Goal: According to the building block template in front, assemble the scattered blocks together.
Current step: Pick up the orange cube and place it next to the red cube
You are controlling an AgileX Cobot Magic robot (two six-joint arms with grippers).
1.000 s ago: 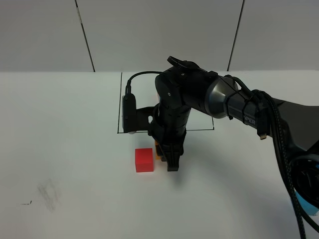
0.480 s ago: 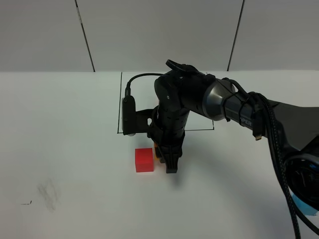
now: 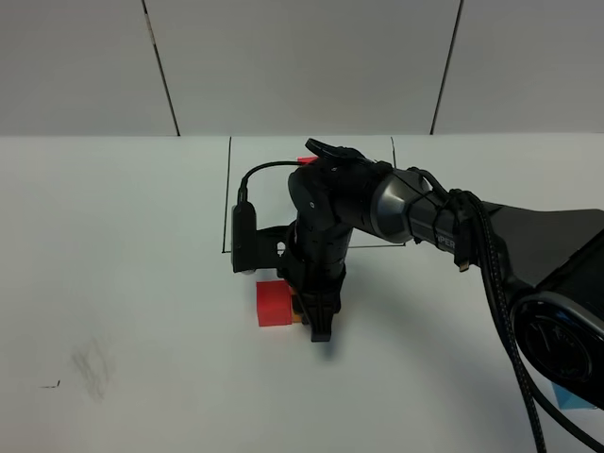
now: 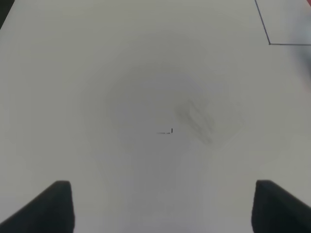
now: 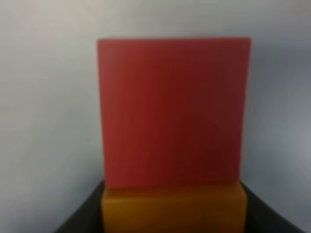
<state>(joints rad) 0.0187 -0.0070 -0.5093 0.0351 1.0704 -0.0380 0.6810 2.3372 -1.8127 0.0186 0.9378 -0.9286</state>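
My right gripper (image 3: 319, 327) reaches across to the table's middle and points down, shut on the orange block (image 5: 172, 211), of which the high view shows only a sliver (image 3: 296, 318). In the right wrist view the orange block sits between the dark fingers (image 5: 80, 218), pressed flush against the red block (image 5: 173, 111). The red block (image 3: 273, 304) rests on the table just left of the gripper. A light blue block (image 3: 569, 397) peeks out at the lower right, behind the arm's base. Only a red corner of the building block template (image 3: 306, 160) shows behind the arm. My left gripper (image 4: 163, 208) hangs open over bare table.
A black-lined rectangle (image 3: 227, 212) is drawn on the white table, partly covered by the right arm. A grey smudge (image 3: 92, 364) and a small black mark (image 4: 170, 131) lie at the front left. The right arm's cables (image 3: 491, 274) trail to the right.
My right gripper has moved down with the orange block, closing the gap to the red block. The red block and left gripper have stayed put.
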